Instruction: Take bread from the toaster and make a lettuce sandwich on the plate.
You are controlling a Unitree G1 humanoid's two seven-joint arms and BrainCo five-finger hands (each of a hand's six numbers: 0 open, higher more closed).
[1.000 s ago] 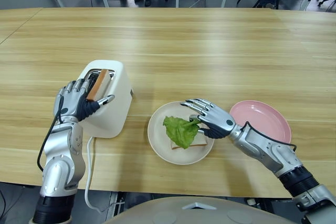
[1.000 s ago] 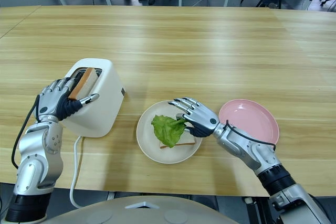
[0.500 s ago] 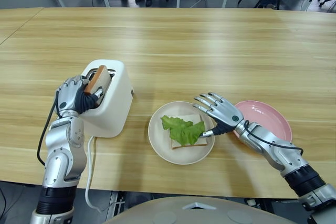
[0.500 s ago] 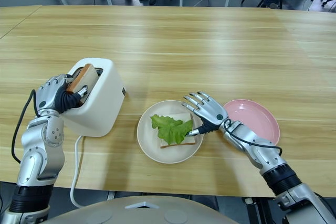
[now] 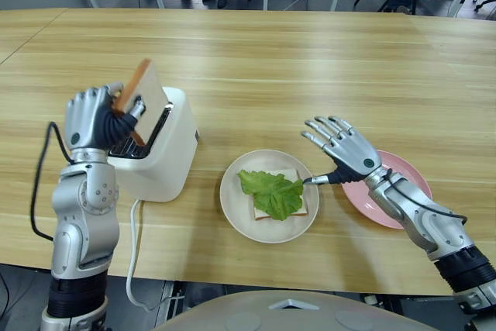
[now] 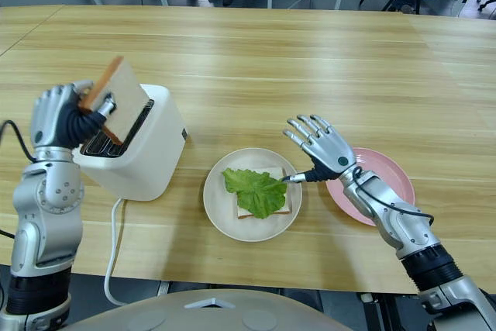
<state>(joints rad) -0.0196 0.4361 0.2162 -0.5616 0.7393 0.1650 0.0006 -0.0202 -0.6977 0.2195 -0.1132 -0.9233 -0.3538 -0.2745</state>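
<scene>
At the left, my left hand [image 5: 89,118] has its fingers clenched around a toasted slice of bread with a brown crust [image 5: 149,92]. The hand grips the slice's left edge and holds it tilted above the slot of the white boxy toaster [image 5: 167,162]. The slice's lower corner is close to the slot, and I cannot tell whether it is clear. I judge the toast light and stiff but crumbly, so a gentle pinch across the crust edges should suit it better than a squeeze on the faces. To the right, nearer the bench's [image 5: 310,75] near edge, sits the round cream plate [image 5: 230,205]. On it a square slice of pale bread [image 5: 301,208] lies flat with a crinkled green lettuce leaf [image 5: 273,191] draped over it. The leaf is soft and limp and would likely slide if nudged. Further right, my right hand [image 5: 347,151] hovers just beyond the plate's right rim with its fingers spread, holding nothing. Its thumb tip points at the leaf's right edge, very near it. Below that wrist lies a round pink plate [image 5: 407,174].
</scene>
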